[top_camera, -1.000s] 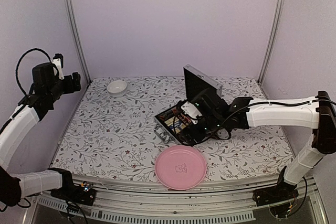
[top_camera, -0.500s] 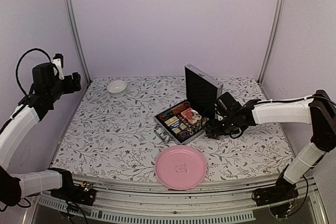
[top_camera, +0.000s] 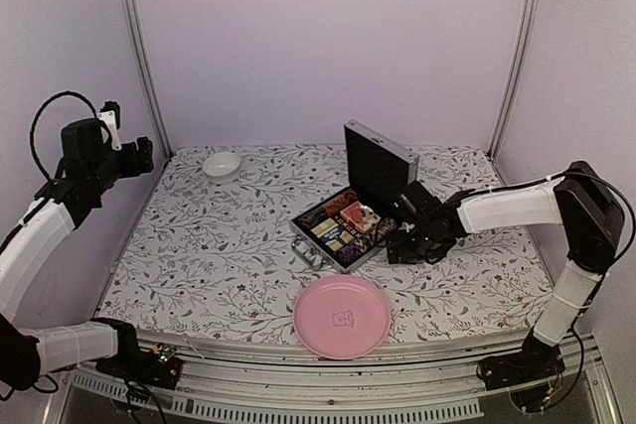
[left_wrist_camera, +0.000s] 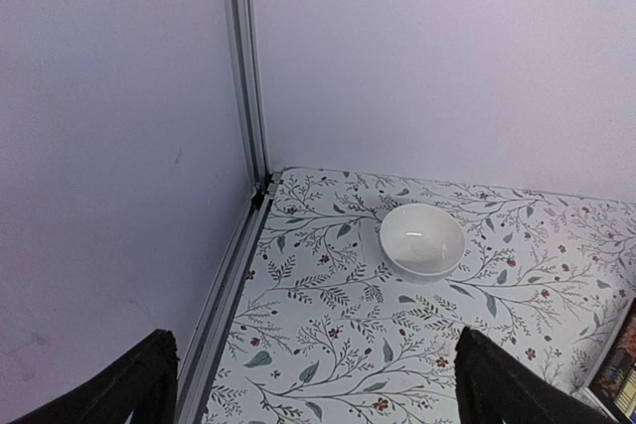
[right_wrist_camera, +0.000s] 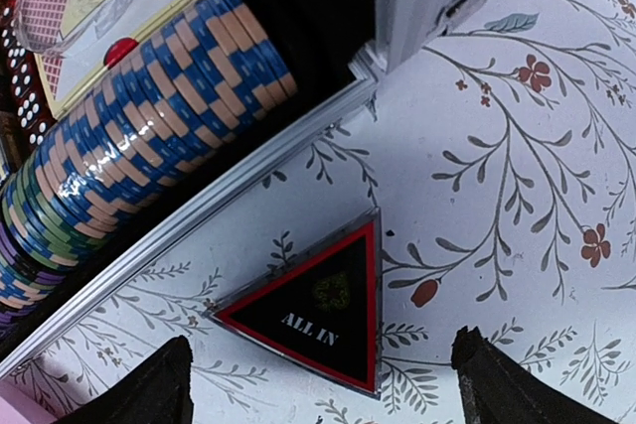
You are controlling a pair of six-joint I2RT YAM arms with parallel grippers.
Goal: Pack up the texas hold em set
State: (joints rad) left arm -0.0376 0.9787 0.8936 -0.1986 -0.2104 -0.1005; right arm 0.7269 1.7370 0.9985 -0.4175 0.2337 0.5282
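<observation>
The silver hinged case [top_camera: 381, 158] stands open mid-table, its lid upright, with rows of poker chips [right_wrist_camera: 129, 176], a card deck [right_wrist_camera: 94, 22] and red dice [right_wrist_camera: 20, 96] inside. My right gripper [top_camera: 402, 245] is open, low over the table just right of the case. A black and red triangular "ALL IN" marker [right_wrist_camera: 318, 315] lies on the table between its fingertips [right_wrist_camera: 497, 379], outside the case rim [right_wrist_camera: 229, 206]. My left gripper [top_camera: 139, 156] is raised at the far left, open and empty [left_wrist_camera: 318, 384]. No round button shows.
A pink round plate [top_camera: 342, 317] lies near the front edge, below the case. A small white bowl [top_camera: 222, 164] sits at the back left, also in the left wrist view [left_wrist_camera: 422, 239]. Metal frame posts [left_wrist_camera: 241, 76] and walls bound the flowered table.
My right gripper has drawn back from over the case's tray to the table beside its right edge and come down low. The case's contents now show. The left arm has not moved.
</observation>
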